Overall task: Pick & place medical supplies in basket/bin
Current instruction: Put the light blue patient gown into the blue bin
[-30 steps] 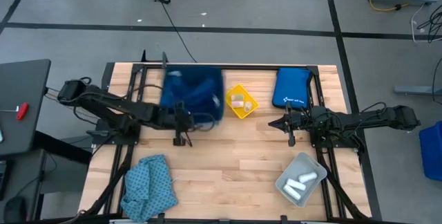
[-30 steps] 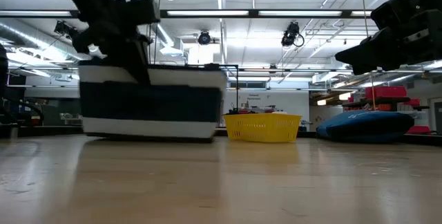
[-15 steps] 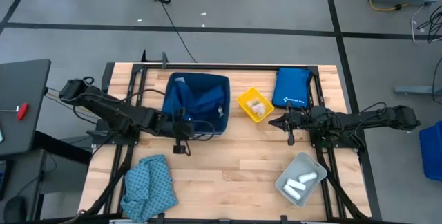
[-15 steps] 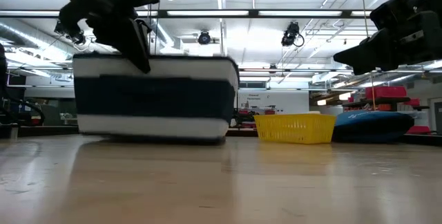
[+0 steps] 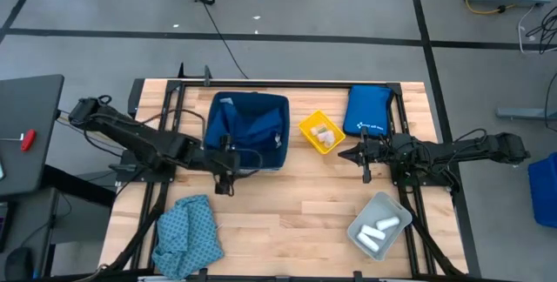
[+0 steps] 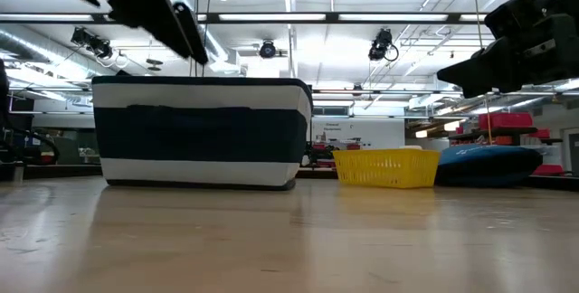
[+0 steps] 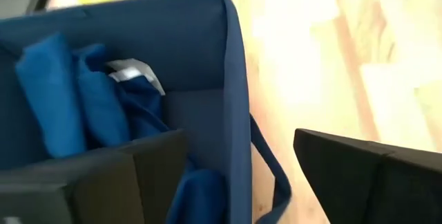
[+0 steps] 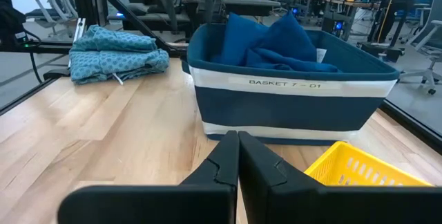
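A navy basket [image 5: 211,134] with white bands stands at the far middle of the table and holds a navy blue cloth [image 7: 62,99]. My left gripper [image 5: 228,167] is open just above the basket's near wall [image 7: 235,106], with one finger over the inside and one over the outside. A teal patterned cloth [image 5: 185,234] lies bunched at the near left. White rolls [image 5: 381,227] lie in a grey bin [image 5: 361,215] at the near right. My right gripper [image 5: 345,155] hovers shut right of centre, over bare wood.
A small yellow basket [image 5: 308,124] with a few small items stands just right of the navy basket. A royal-blue pouch [image 5: 367,110] lies at the far right. Bare wood lies in the near middle, between the teal cloth and the grey bin.
The navy basket has slid toward the table's right edge in my left gripper's hold, and the yellow basket has shifted right with it. The navy basket now rests flat. My left gripper has let go of its near rim and risen a little above it.
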### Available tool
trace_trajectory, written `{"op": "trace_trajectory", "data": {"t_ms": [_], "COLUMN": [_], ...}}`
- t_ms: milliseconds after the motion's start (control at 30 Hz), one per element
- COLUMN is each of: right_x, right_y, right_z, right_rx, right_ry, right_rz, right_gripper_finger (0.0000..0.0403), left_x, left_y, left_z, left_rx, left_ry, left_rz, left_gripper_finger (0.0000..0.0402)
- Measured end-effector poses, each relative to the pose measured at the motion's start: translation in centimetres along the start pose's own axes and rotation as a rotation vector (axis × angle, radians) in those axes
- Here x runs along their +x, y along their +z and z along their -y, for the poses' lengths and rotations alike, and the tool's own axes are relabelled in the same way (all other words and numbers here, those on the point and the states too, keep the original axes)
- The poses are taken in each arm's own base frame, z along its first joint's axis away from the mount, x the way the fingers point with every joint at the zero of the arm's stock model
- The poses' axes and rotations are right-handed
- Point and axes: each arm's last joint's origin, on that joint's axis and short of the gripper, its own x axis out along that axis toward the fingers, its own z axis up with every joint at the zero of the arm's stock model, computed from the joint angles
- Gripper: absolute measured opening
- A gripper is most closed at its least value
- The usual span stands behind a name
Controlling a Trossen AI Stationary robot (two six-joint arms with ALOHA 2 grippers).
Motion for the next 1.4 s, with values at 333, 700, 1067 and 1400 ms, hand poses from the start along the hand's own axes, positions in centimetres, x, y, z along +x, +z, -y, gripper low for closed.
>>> {"op": "trace_trajectory", "data": {"t_ms": [333, 700, 1067, 1400], "right_x": [0.0, 0.0, 0.0, 0.0], "right_y": [0.0, 0.0, 0.0, 0.0], "right_z": [0.0, 0.0, 0.0, 0.0], "right_rx": [0.001, 0.027, 0.028, 0.038], "right_ry": [0.000, 0.000, 0.001, 0.011], "right_rz": [0.001, 0.003, 0.003, 0.002], "right_gripper_finger": [0.0009, 0.0009, 0.0009, 0.0009], "left_x": [-6.4, -9.0, -7.2, -4.1], "left_y": [-1.4, -3.8, -5.0, -7.5], "left_z": [-1.0, 0.9, 3.2, 5.0], "left_rx": [-0.160, -0.304, -0.361, -0.338], "left_ry": [-0.134, -0.524, -0.474, -0.422], "left_rz": [0.043, -0.215, -0.393, -0.609], "left_gripper_finger": [0.0252, 0.0250, 0.0268, 0.0289]}}
